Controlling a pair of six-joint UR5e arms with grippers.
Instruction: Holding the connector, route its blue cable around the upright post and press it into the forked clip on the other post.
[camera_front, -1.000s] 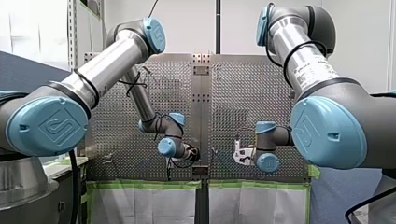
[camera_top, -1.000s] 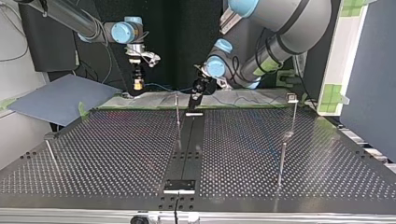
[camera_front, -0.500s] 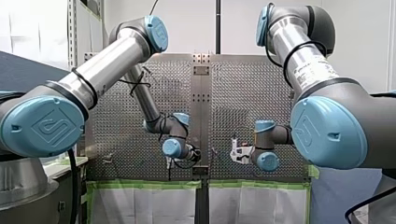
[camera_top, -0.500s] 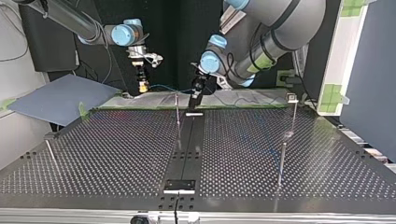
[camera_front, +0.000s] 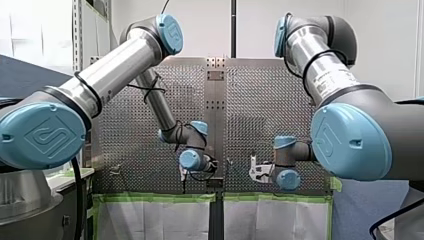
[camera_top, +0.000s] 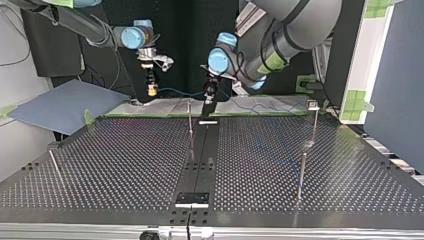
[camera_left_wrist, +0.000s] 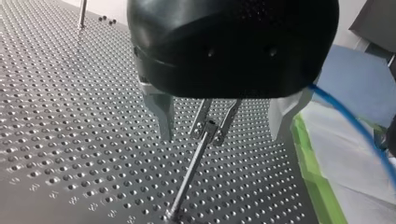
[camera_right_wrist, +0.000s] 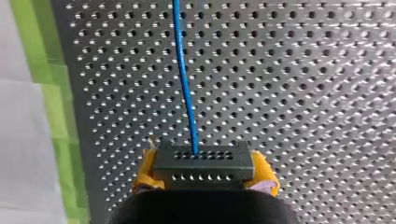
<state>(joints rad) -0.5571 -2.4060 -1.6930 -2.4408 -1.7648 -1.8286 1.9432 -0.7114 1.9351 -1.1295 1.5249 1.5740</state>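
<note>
1. Right pincer (camera_right_wrist: 205, 179) is clamped on the connector (camera_right_wrist: 203, 163), with a yellow pad (camera_right_wrist: 145, 173) at each end of the block. Held this way, the free face points forward, so the cable (camera_right_wrist: 184, 84) leaves it straight and runs out over the worktop (camera_right_wrist: 303, 93).
2. Your left pincer (camera_left_wrist: 222, 134) stands wide and holds nothing. Its metal fingers (camera_left_wrist: 161, 112) frame the clip (camera_left_wrist: 211, 127), a small fork on top of a thin post set in the worktop. You cannot tell from the wrist view whether the fingers are level with the fork or above it.
3. The cable passes outside the left pincer, just beside one finger. It is not in the fork. In the top view it hangs in the air from your right pincer across towards your left one, near the worktop's far edge.
4. By the look of it the routing has hardly begun: nothing is wrapped and nothing is pressed in. The open left pincer seems to be moving over the clip so it can steady or push the cable down there, while the line from your right one hangs slack.
5. You would next need to carry the connector so the cable bends round the upright post. Which of the plain posts (camera_top: 302, 172) is meant is not clear. Watch for slack, and for the cable snagging on the left finger beside it.
</note>
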